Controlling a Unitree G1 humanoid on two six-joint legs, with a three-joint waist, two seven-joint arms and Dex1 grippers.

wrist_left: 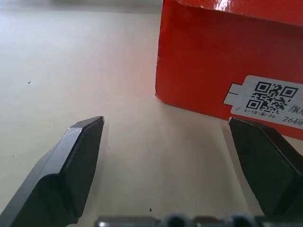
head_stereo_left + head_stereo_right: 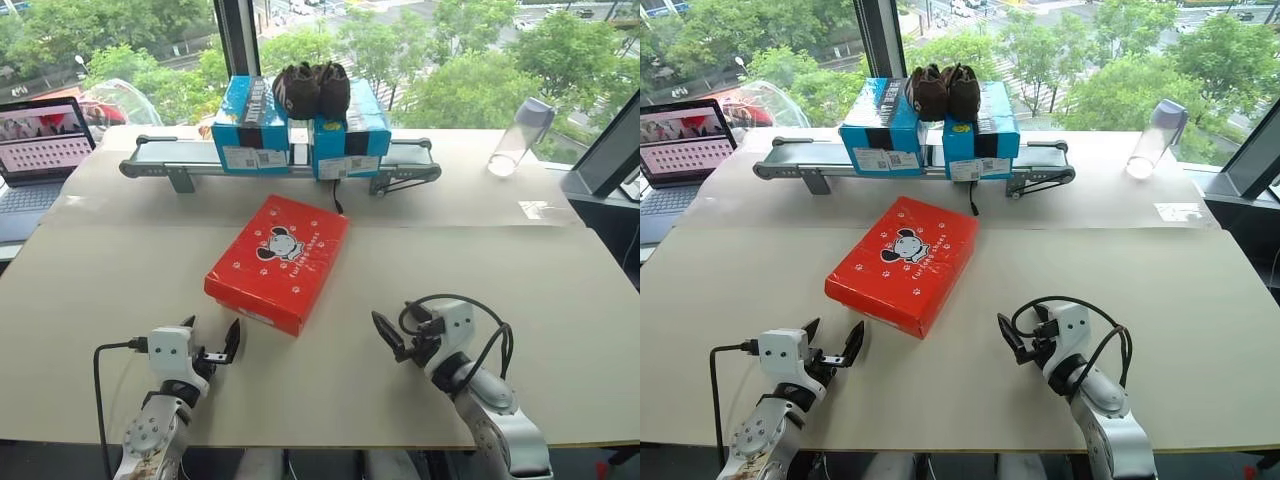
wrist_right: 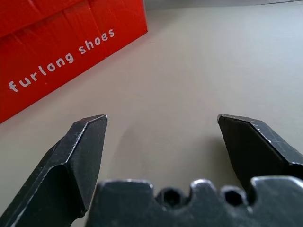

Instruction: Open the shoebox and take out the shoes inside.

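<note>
Lying closed and askew on the tabletop (image 2: 560, 300), the shoebox (image 2: 278, 262) sat between and just ahead of the left hand (image 2: 211, 338) and right hand (image 2: 392, 330), both with fingers spread apart and empty.

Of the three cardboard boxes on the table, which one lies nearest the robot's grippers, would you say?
The red cardboard shoebox with the white cartoon dog, lying closed mid-table; the two blue boxes sit farther back on the conveyor.

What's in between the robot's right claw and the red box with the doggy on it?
Nothing, just bare table. In the left eye view, the open right gripper sits apart from the closed shoebox.
</note>
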